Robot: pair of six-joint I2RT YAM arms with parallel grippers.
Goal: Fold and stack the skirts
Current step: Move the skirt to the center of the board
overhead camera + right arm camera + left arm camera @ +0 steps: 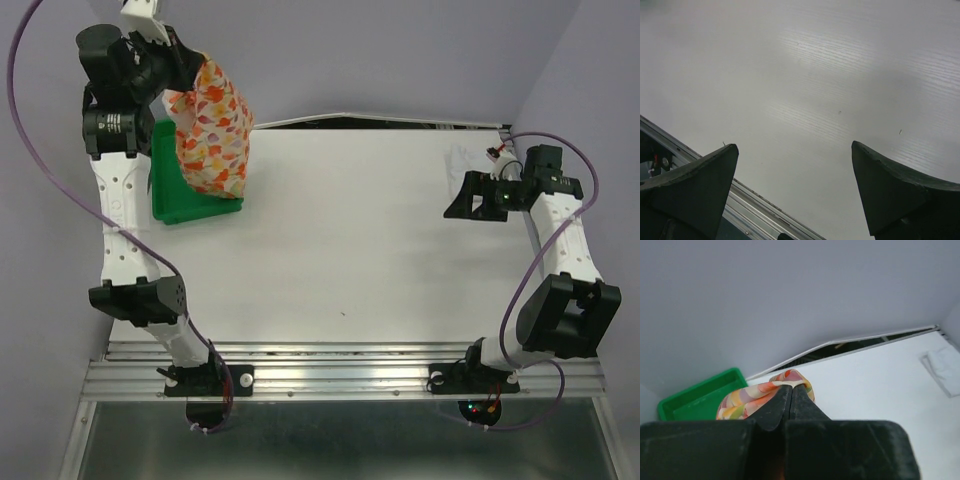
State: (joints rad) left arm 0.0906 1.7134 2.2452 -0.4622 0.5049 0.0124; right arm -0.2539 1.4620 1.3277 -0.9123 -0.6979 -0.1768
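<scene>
Top external view, from the near edge outward: the white table (340, 260) lies bare through its middle, with no folded garment and no stack on it. Further out on the right, the right gripper (794, 145) hovers low over the tabletop, its fingers spread wide with nothing between them. Beyond it, near the far right corner, a flat white cloth (940, 367) rests on the table. It is probably the second skirt, but it is faint against the surface; it looks folded. At the far left, the left gripper (791, 386) sits high in the air, its fingers pinched tight on a bunched edge of the floral skirt (212, 125). That skirt hangs loose and crumpled beneath the grip, its lower part dangling over the green tray (172, 208) at the far left corner. Whether it touches the tray I cannot tell.

As I judge it, the task is partway: one skirt lies folded, one is held up in the air, and nothing is spread flat or stacked. What is left is to lay the floral skirt on the table, fold it, and set it atop the other.
</scene>
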